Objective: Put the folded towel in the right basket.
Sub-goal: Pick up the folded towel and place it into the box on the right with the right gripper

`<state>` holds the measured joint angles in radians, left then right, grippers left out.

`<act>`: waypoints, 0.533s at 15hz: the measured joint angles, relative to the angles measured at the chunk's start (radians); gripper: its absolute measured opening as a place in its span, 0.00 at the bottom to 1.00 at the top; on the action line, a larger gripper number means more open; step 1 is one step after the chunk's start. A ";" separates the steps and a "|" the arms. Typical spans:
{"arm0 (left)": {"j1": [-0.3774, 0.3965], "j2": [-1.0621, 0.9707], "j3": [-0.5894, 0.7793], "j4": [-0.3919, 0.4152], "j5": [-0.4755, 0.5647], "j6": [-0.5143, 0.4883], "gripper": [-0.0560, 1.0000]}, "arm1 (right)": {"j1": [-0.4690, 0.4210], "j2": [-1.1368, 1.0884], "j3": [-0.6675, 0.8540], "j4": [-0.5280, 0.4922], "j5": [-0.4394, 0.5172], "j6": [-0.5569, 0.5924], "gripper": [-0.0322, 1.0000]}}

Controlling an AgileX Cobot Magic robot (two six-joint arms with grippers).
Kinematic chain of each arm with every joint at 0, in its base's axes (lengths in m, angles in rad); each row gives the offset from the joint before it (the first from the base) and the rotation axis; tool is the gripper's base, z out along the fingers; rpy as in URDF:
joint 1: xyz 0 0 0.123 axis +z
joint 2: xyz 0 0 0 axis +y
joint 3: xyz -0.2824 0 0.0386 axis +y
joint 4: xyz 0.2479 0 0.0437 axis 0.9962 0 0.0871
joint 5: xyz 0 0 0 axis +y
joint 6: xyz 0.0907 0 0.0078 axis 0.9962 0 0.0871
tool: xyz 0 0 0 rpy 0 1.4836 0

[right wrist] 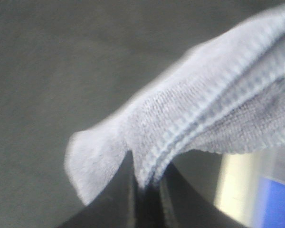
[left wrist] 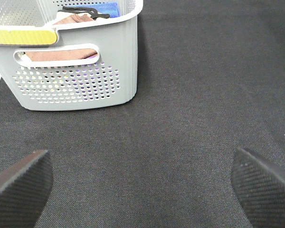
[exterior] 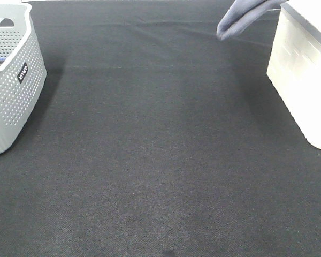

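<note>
The folded towel (exterior: 239,19), pale lavender-grey terry, hangs in the air at the top right of the high view, just left of the right basket (exterior: 305,69), a plain white bin with smooth walls. In the right wrist view my right gripper (right wrist: 147,190) is shut on the towel (right wrist: 199,123), its layered edge pinched between the dark fingers; part of the white bin (right wrist: 237,180) shows behind it. The right arm itself is out of the high view. My left gripper (left wrist: 142,183) is open and empty, well above the black cloth.
A grey perforated basket (exterior: 13,80) with a handle hole and black label stands at the left edge; in the left wrist view this basket (left wrist: 76,80) holds folded cloths, one brownish and one blue. A black cloth (exterior: 160,160) covers the table.
</note>
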<state>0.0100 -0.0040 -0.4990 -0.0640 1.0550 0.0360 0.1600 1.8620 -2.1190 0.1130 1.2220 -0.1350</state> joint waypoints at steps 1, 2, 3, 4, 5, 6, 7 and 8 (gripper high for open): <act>0.000 0.000 0.000 0.000 0.000 0.000 0.97 | -0.052 -0.018 0.000 -0.004 0.000 0.000 0.08; 0.000 0.000 0.000 0.000 0.000 0.000 0.97 | -0.127 -0.029 0.000 -0.005 0.000 0.001 0.08; 0.000 0.000 0.000 0.000 0.000 0.000 0.97 | -0.182 -0.030 0.000 -0.005 0.000 0.003 0.08; 0.000 0.000 0.000 0.000 0.000 0.000 0.97 | -0.230 -0.029 0.000 -0.007 0.001 0.003 0.08; 0.000 0.000 0.000 0.000 0.000 0.000 0.97 | -0.276 -0.026 0.000 -0.009 0.001 0.005 0.08; 0.000 0.000 0.000 0.000 0.000 0.000 0.97 | -0.318 -0.022 0.000 -0.011 0.001 0.010 0.08; 0.000 0.000 0.000 0.000 0.000 0.000 0.97 | -0.356 -0.013 0.000 -0.010 0.001 0.020 0.08; 0.000 0.000 0.000 0.000 0.000 0.000 0.97 | -0.385 0.007 0.000 -0.002 0.001 0.022 0.08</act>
<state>0.0100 -0.0040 -0.4990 -0.0640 1.0550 0.0360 -0.2250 1.8690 -2.1190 0.1110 1.2230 -0.1130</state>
